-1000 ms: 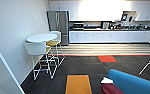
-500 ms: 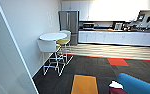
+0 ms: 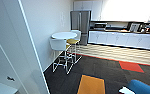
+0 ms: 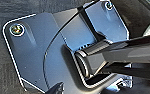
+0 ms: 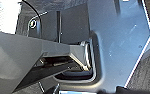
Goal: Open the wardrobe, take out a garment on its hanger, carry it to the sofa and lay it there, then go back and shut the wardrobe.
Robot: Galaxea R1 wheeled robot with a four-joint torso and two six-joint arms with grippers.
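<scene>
A corner of the bright blue sofa [image 3: 144, 87] shows at the lower right of the head view. A small white piece [image 3: 126, 90] lies against it; I cannot tell whether it is part of the garment. A tall white panel [image 3: 18, 50] with a straight vertical edge stands close on the left, and I cannot tell whether it belongs to the wardrobe. In both wrist views the robot's dark plate and jointed bar hang over dark carpet.
A round white high table [image 3: 64, 35] with white and yellow stools [image 3: 59, 45] stands by the white wall. Behind it are a steel fridge [image 3: 80, 24] and a long kitchen counter [image 3: 123, 37]. Dark carpet with an orange tile [image 3: 91, 85] and a red tile [image 3: 131, 66] lies ahead.
The whole head view has shifted right, so the camera has turned left. The white panel on the left now takes up more of the view, and the sofa sits farther right.
</scene>
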